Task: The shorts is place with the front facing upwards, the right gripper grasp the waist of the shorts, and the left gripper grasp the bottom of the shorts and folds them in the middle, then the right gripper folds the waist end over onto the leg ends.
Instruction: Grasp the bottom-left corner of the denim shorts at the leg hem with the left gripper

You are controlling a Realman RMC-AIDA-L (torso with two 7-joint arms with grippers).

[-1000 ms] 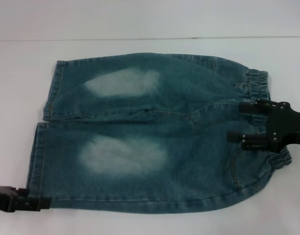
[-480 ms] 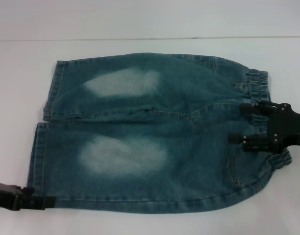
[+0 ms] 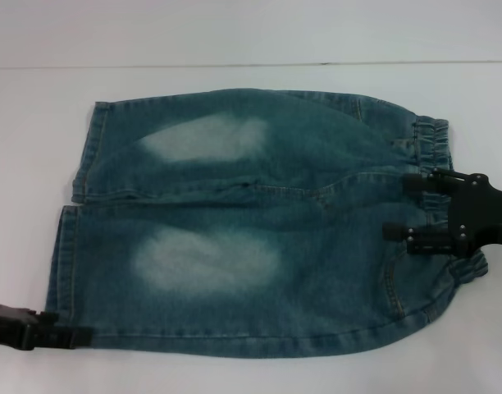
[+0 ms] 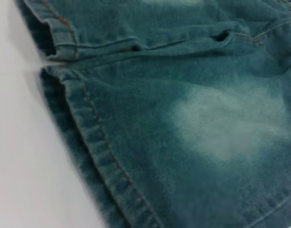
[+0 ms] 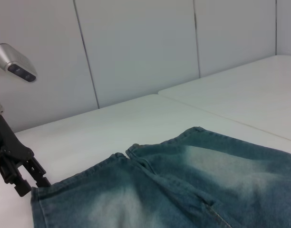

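The blue-green denim shorts (image 3: 251, 222) lie flat, front up, on the white table. The waist (image 3: 435, 135) is at the right and the bottom hems (image 3: 70, 238) are at the left. My right gripper (image 3: 396, 207) hovers over the waistband, open, its two black fingers spread across the gathered band. My left gripper (image 3: 80, 336) sits low at the near corner of the nearer leg hem. In the right wrist view the left gripper (image 5: 33, 184) stands open, with the hem corner at its tips. The left wrist view shows the hem (image 4: 95, 142) up close.
White table (image 3: 251, 49) all around the shorts, with a seam line across the back. White wall panels (image 5: 136, 52) stand beyond the table in the right wrist view.
My left gripper has moved only slightly right, still at the near leg hem corner. The right gripper has stayed almost still over the waistband.
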